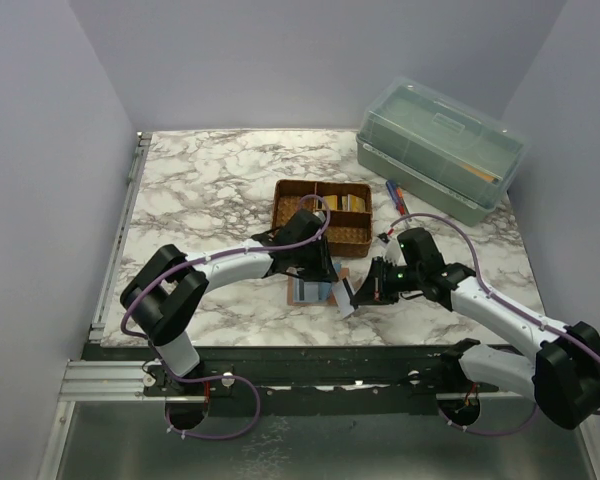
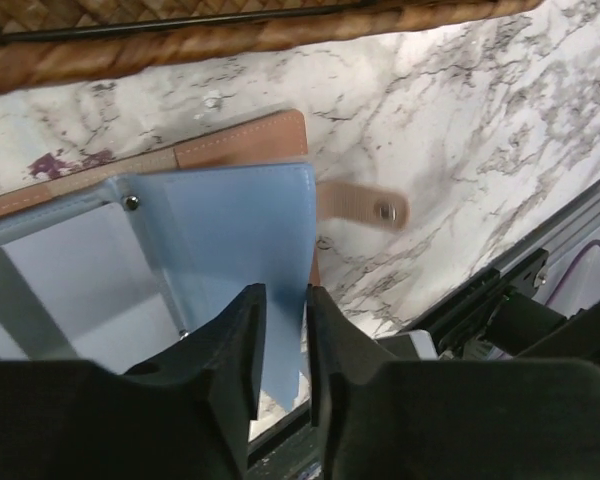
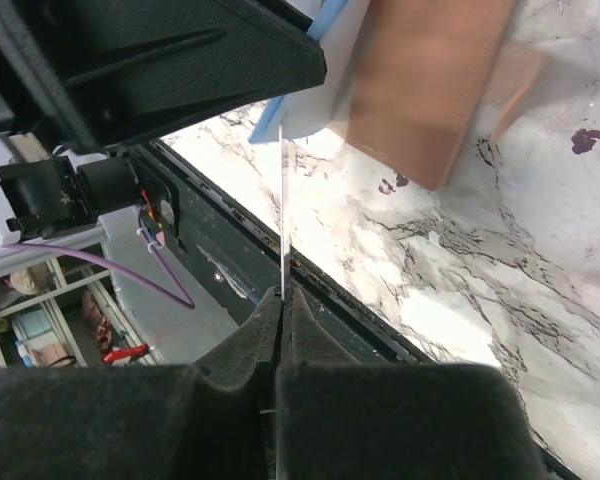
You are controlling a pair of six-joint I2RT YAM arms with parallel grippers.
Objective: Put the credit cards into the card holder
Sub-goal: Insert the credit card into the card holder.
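Your right gripper point(image 3: 280, 296) is clenched on one credit card point(image 3: 281, 205), held edge-on at 3 o'clock of the card holder point(image 1: 309, 292). Your left gripper point(image 2: 284, 335) sits over the card holder with jaws narrowly parted. You cannot tell whether it grasps anything.

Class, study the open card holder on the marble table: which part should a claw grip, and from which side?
Grip the card holder by the free edge of its blue pocket leaf, coming from the table's near side. It is thin and looks raised, so both faces can be pinched; the tan cover lies flat.

Soft even light, blurred near jaws
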